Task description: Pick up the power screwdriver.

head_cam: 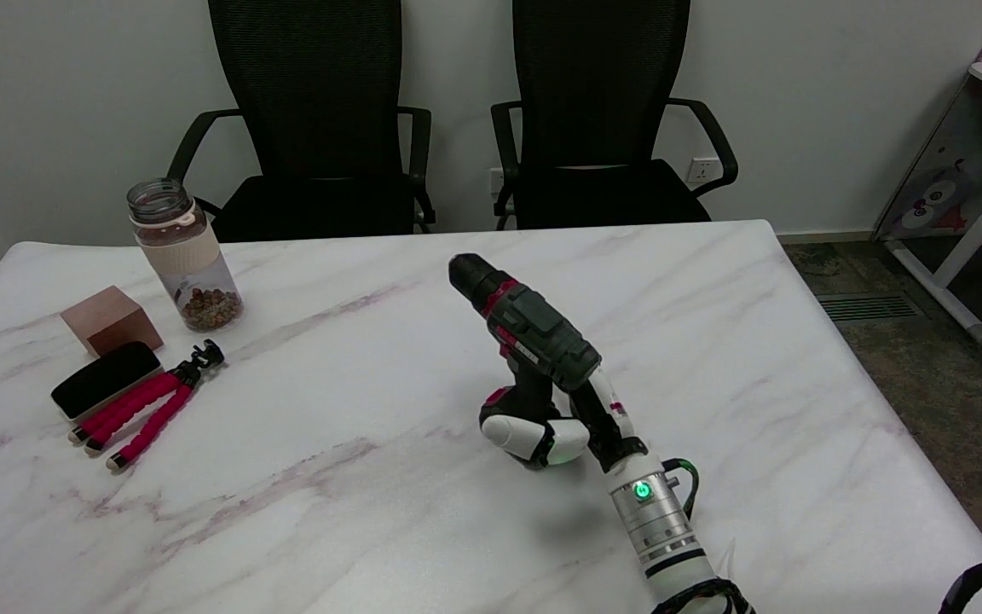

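The power screwdriver [525,324], dark green and black with red trim, is near the middle of the marble table [355,512], its chuck pointing up and to the far left. My right hand [555,426] comes in from the lower right and wraps around the handle below the body. White fingertips [512,432] curl around the grip's left side. The tool's base is hidden by the hand, so I cannot tell whether it rests on the table or is lifted.
At the table's left are a clear jar [184,256] with brown bits inside, a copper-coloured block [109,319], a black case [106,379] and a pink-legged mini tripod [150,405]. Two black office chairs [320,128] stand behind the far edge.
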`<state>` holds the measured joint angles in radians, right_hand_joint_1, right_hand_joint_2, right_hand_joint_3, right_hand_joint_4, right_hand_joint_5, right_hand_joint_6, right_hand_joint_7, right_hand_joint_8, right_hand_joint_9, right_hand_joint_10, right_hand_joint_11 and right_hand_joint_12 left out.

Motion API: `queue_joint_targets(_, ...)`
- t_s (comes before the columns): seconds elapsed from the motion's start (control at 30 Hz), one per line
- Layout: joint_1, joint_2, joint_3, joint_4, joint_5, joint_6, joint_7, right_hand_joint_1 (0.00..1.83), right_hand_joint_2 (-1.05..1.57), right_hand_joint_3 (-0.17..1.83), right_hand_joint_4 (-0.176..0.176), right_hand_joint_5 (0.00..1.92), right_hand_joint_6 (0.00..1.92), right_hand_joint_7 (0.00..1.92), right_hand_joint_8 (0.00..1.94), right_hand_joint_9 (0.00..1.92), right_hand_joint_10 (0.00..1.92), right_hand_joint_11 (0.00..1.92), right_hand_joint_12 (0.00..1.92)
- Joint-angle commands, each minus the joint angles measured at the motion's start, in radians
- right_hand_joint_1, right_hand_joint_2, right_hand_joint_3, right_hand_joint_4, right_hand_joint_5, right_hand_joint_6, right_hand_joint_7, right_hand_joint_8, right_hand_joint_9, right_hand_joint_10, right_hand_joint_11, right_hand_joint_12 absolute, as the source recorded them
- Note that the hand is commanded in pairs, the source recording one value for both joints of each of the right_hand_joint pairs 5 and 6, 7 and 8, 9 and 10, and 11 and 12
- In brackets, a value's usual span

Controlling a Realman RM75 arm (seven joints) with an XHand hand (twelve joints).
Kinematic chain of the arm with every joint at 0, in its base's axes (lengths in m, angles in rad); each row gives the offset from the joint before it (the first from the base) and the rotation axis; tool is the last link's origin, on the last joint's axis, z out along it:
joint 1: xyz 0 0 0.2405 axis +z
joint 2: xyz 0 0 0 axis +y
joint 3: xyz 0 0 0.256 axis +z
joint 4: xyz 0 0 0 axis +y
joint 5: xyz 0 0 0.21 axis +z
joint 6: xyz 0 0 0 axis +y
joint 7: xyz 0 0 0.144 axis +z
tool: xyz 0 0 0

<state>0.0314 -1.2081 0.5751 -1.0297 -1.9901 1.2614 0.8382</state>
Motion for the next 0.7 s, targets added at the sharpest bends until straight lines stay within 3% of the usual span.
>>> queue_joint_targets(0.03, 0.051, -0.024, -0.011, 0.062, -0.004, 0.006, 0.074, 0.76, 0.06, 0.56, -0.053, 0.0, 0.0, 0.0, 0.0, 0.1, 0.1, 0.24, 0.24)
queue_joint_targets(0.17, 0.047, -0.024, -0.011, 0.063, 0.004, 0.006, 0.082, 0.76, 0.08, 0.55, -0.051, 0.0, 0.0, 0.0, 0.0, 0.24, 0.24, 0.43, 0.43)
queue_joint_targets(0.33, 0.047, -0.025, -0.004, 0.06, 0.004, 0.006, 0.087, 0.79, 0.23, 0.46, -0.05, 0.0, 0.0, 0.0, 0.0, 0.51, 0.51, 0.9, 0.9)
queue_joint_targets(0.47, 0.05, -0.025, -0.003, 0.056, 0.004, 0.006, 0.087, 0.82, 0.35, 0.47, -0.052, 0.0, 0.0, 0.0, 0.0, 0.74, 0.74, 1.4, 1.4)
queue_joint_targets(0.7, 0.053, -0.016, 0.006, 0.036, 0.004, 0.006, 0.088, 0.84, 0.42, 0.55, -0.057, 0.0, 0.0, 0.0, 0.0, 0.88, 0.88, 1.58, 1.58)
